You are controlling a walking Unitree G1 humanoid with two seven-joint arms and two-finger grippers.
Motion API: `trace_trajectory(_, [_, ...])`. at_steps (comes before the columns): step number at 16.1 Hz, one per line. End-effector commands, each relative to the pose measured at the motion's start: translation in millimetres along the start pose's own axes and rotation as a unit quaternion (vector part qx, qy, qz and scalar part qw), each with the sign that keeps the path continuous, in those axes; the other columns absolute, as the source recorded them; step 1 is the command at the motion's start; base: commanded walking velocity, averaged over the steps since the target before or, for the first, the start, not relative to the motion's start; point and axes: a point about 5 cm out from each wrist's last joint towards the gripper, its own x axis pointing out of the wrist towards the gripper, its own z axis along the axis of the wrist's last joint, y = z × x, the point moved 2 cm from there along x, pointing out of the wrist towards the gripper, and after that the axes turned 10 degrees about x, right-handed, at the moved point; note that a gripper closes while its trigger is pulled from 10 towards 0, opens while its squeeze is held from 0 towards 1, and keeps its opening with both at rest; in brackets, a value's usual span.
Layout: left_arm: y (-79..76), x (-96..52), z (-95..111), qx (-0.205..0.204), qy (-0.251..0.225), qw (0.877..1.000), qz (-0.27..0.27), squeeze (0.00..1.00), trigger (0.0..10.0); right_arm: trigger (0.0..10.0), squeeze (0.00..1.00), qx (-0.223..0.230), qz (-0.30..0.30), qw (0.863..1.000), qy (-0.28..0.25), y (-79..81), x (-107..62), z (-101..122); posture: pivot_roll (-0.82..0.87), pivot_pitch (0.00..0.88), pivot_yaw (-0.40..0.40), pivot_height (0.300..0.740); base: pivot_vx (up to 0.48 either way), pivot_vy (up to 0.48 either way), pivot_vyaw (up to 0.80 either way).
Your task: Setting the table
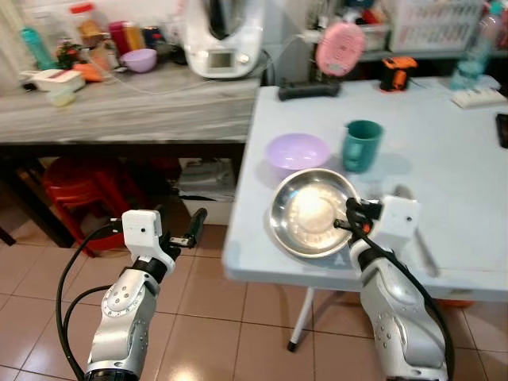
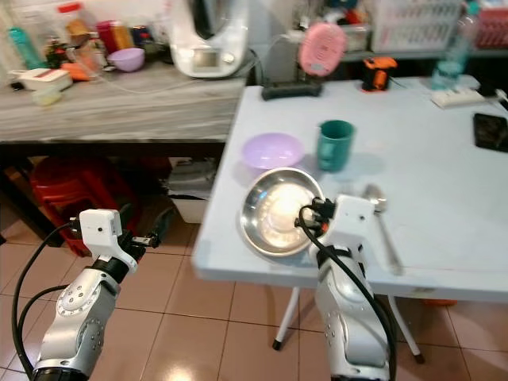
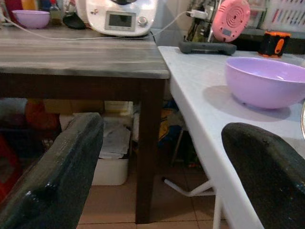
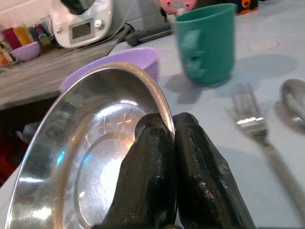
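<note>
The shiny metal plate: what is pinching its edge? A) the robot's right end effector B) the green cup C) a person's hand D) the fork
A: the right end effector has its two black fingers shut on the rim of the metal plate, near the fork and the green cup.

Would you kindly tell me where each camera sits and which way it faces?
Left eye view: on the head, facing forward and down at the blue table; both silver arms show.
Right eye view: the head's other eye, same scene.
Left wrist view: on the left wrist, looking between the open left pincer fingers toward the table edge and purple bowl.
Right wrist view: on the right wrist, looking along the right pincer, shut on the steel plate rim; green cup beyond.
Shared: both wrist views show the purple bowl.
</note>
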Motion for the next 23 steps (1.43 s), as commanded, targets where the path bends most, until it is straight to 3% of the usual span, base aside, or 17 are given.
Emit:
trace_trajectory(1, [6.9, 1.5, 1, 0.0, 0.003, 1.0, 0.01, 0.0, 10.0, 10.0, 0.0, -0.015, 0.017, 1.0, -0.012, 9.0, -0.2, 4, -0.05, 0.0, 0.13, 0.74, 0.0, 0.349, 0.0])
trace_trajectory(17, [4.1, 11.4, 1, 0.0, 0.004, 1.0, 0.006, 0.0, 10.0, 10.0, 0.0, -0.014, 0.038, 0.999, -0.023, 13.4, -4.4, 2, -0.06, 0.0, 0.138, 0.74, 0.0, 0.361, 0.0])
trace_trajectory(23, [2.4, 11.8, -1, -0.001, 0.005, 1.0, 0.006, 0.0, 10.0, 10.0, 0.0, -0.009, 0.036, 0.999, -0.025, 14.2, -3.7, 2, -0.06, 0.0, 0.139, 0.74, 0.0, 0.388, 0.36])
